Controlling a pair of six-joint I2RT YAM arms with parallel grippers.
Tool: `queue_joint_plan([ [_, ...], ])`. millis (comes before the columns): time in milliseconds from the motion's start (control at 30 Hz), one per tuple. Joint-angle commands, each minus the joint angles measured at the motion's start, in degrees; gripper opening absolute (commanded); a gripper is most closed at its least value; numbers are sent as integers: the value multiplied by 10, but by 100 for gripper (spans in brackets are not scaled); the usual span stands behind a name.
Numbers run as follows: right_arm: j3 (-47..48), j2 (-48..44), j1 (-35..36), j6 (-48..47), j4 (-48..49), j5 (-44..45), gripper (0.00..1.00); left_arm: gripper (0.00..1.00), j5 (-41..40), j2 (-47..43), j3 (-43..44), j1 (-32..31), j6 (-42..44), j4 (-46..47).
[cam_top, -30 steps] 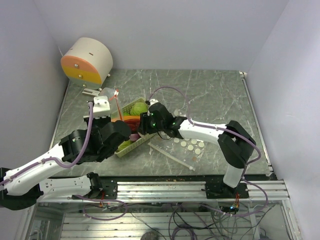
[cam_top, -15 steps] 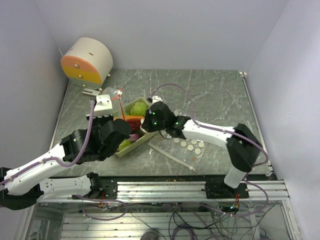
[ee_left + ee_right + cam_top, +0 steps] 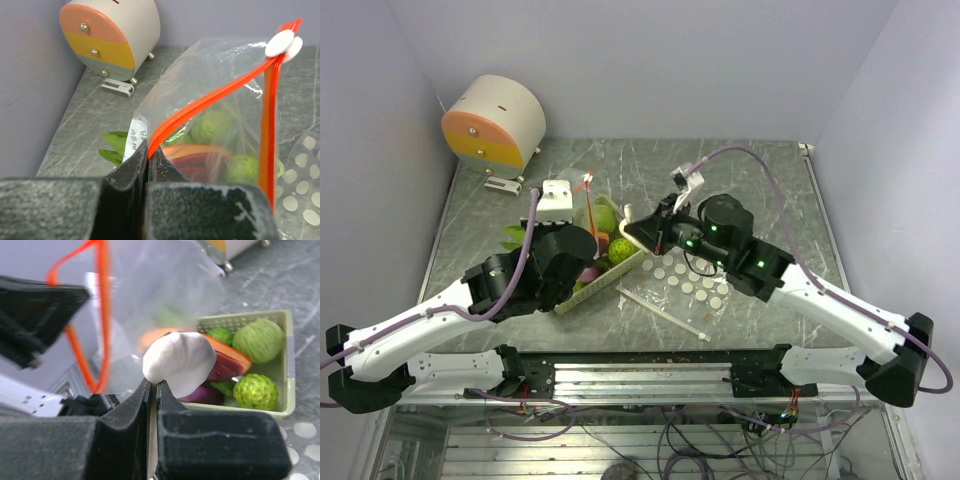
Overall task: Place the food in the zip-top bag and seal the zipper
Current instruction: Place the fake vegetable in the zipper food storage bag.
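Robot lab test cell. Evidence: marble-look bench (image 3: 760, 180), plain lilac wall panels (image 3: 670, 60) on 3 sides of bench; alu. rail (image 3: 650, 378) along bench near edge, left arm (image 3: 410, 335) & right arm (image 3: 840, 310) bolted there; loose cables (image 3: 620, 440) below bench front; drum prop (image 3: 495, 122) at bench far-left corner.

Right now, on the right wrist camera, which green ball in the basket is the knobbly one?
The yellow-green ball lower in the picture, by the basket's near rim; the paler green ball above it looks ribbed, not knobbly.
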Motion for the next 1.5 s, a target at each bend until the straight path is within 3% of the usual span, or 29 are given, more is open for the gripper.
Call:
queue_joint_plan([
  [0,-22,-40,0,-34,46,-102,0,7,23,21,9,2,23,50],
  [167,-24,-35,1,-32,112,-229,0,7,32,36,4,2,17,60],
  [467,-31,-14,5,4,186,-265,0,7,61,36,-14,2,36,114],
  [900,-28,32,6,21,155,-60,0,7,125,-30,-40,1,16,140],
  [1167,19,66,15,38,132,7,0,7,169,-69,-62,2,22,182],
  [1233,45,81,30,35,114,46,9,7,170,-65,-64,2,15,181],
  [1400,100,124,68,24,77,105,49,7,171,-53,-71,2,9,194],
  [1467,111,131,82,15,63,126,59,7,166,-47,-68,2,6,187],
])
